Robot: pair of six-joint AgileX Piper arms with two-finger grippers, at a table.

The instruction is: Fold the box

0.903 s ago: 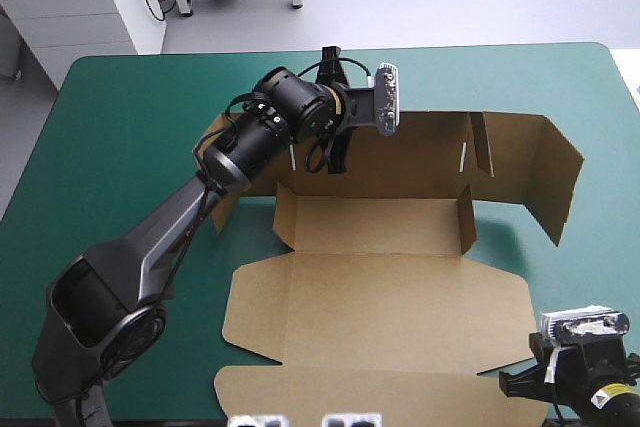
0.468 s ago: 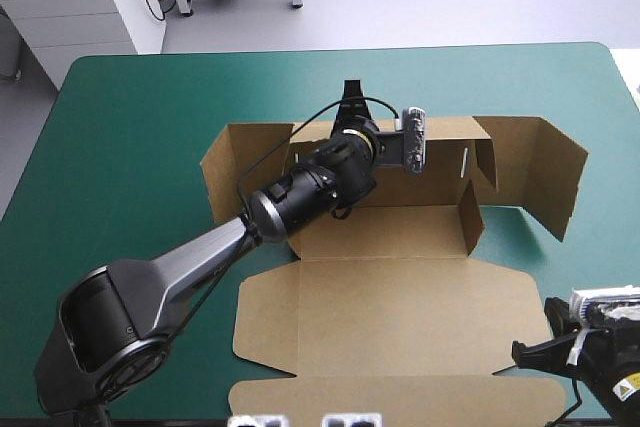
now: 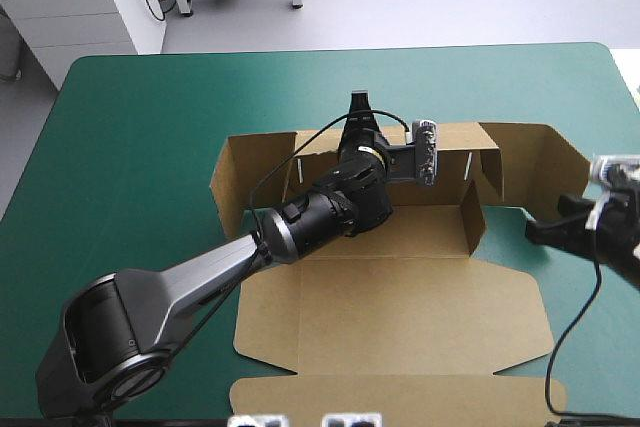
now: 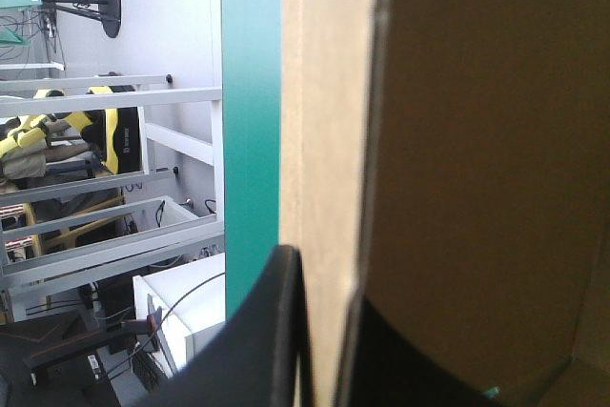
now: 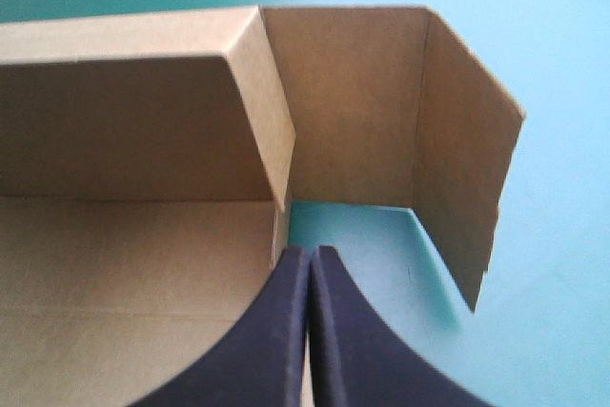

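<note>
The box (image 3: 400,297) sits mid-table (image 3: 130,127), partly built: its far wall stands with end flaps bent forward, while the lid lies flat toward the near edge. The left gripper (image 3: 356,102) reaches across, pinching the far wall's rim. The right gripper (image 5: 310,253), pressed together and empty, points at the right end flap.

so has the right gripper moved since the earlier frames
Yes. The right gripper has moved away from the table's near edge toward its far edge. Shut, it now sits beside the raised right end of the box.
</note>
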